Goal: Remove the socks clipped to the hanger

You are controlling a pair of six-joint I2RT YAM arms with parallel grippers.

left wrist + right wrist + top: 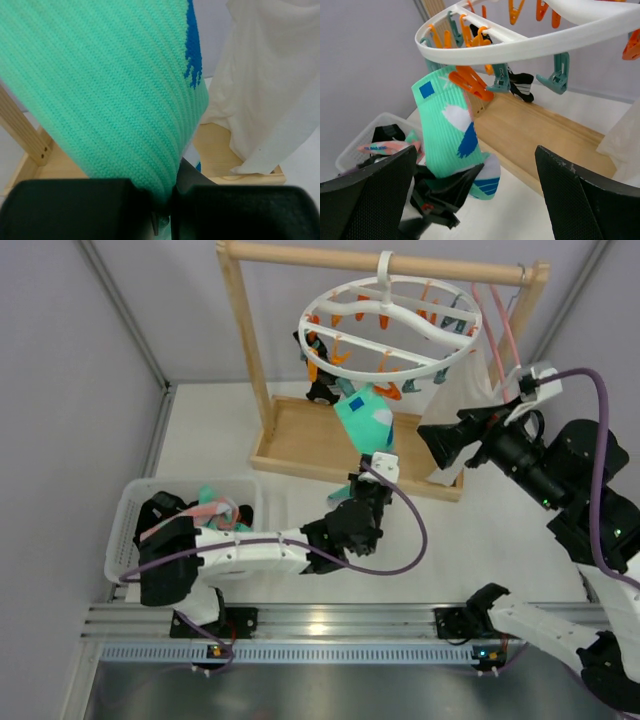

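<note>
The white ring hanger (390, 325) hangs from the wooden rack's top bar. A teal-mint sock (365, 420) with blue and white patches hangs from an orange clip (470, 82). My left gripper (362, 498) is shut on the sock's lower end; the sock fills the left wrist view (115, 90) above the closed fingers (75, 210). A black sock (318, 390) is clipped on the hanger's far left and also shows in the right wrist view (521, 83). My right gripper (440, 445) is open and empty, to the right of the teal sock (451, 132), beside the white cloth (462, 390).
The wooden rack frame (245, 340) stands on a wooden tray base (300, 445). A pink wire hanger (497, 325) holds the white cloth. A white basket (125, 530) at the near left holds several removed socks. Orange and teal clips dangle empty from the ring (520, 42).
</note>
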